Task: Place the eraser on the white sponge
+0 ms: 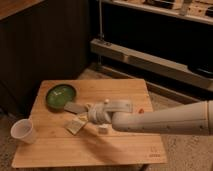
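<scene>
Dim room, dark panel wall at rear, metal shelf rail (150, 60) running across upper right, speckled floor below.

Camera view – single view on record:
- Wooden table (125, 147) at centre, light planks, roughly square.
- Green plate (60, 95) at far-left part of table, round, lying flat.
- White paper cup (24, 131) upright at near-left corner, well apart from plate.
- Robot arm (165, 120), pale casing, comes in from right edge and lies low across table mid-section.
- Gripper (86, 117) at arm's left end, over table centre-left, just right of the two task items. Whether it is spread or pressed together: cannot tell. Eraser carried.
- Eraser (74, 107): flat grey slab held in gripper above table, in view just beside plate's near-right rim, angled.
- White sponge (75, 125): cream block on table, just nearer the camera than eraser, tilted corner-on. Eraser is not on it – gripper still holds it above table.
- Small white piece (102, 129) stands under arm, right of sponge.
- Small red object (141, 110) on table right of arm's wrist section.
</scene>
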`<state>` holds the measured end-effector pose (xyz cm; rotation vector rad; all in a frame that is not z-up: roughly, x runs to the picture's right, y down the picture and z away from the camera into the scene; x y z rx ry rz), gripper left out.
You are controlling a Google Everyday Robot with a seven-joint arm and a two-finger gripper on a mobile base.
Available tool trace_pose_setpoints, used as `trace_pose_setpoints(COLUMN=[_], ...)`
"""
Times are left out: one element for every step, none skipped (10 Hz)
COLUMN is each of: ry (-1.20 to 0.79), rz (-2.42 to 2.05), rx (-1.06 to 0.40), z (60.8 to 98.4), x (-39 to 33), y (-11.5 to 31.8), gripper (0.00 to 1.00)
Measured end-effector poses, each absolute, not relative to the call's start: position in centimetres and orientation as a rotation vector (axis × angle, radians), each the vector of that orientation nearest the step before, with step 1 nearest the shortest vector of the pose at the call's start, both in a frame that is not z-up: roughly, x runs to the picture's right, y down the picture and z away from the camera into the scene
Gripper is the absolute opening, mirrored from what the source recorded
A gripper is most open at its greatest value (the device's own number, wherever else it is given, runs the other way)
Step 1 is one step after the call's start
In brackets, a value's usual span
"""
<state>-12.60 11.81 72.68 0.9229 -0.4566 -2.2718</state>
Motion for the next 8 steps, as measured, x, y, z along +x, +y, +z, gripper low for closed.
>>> trace_pose_setpoints(ry=[-0.44,-0.43,-0.419,-0.413,-0.417,-0.421,-0.424,-0.433], rz=[-2.304,-2.336,-2.349,-2.352,-2.354,-2.351,-2.346,-2.337], rx=[0.869,0.833,0.815,0.791,0.778,0.77,0.763,0.753], z=[72.9,73.1,73.2,73.5,73.7,74.0,74.2,74.5], x=[-12.1,-12.2,-12.1,-11.6,-11.8,-11.7,-11.5,-11.3], y=[11.9,12.0,12.0,12.2,12.4,12.6,12.7,12.9], gripper=[0.0,0.0,0.0,0.0,0.0,0.0,0.0,0.0])
